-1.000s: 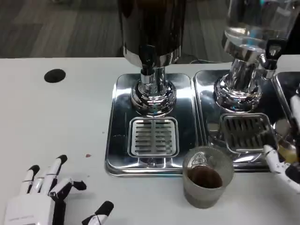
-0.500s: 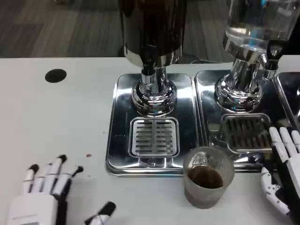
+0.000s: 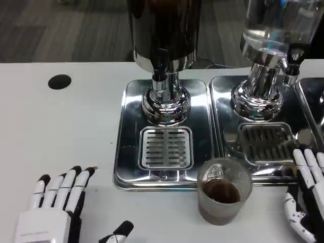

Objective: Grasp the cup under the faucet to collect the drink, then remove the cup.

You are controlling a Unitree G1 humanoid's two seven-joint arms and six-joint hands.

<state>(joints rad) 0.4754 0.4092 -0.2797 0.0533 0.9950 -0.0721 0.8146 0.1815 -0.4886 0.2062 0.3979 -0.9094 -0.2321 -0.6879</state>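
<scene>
We see our right hand (image 3: 306, 195) cut off by the picture's right edge and our left hand (image 3: 55, 210) by its bottom edge; both hold nothing, fingers straight and apart. The tops of the two drink dispensers (image 3: 164, 30) are cropped away. The cup (image 3: 224, 191), clear ribbed glass partly filled with dark drink, stands on the white table (image 3: 61, 131) just in front of the steel drip tray (image 3: 164, 136), beside our right hand, not touching it.
</scene>
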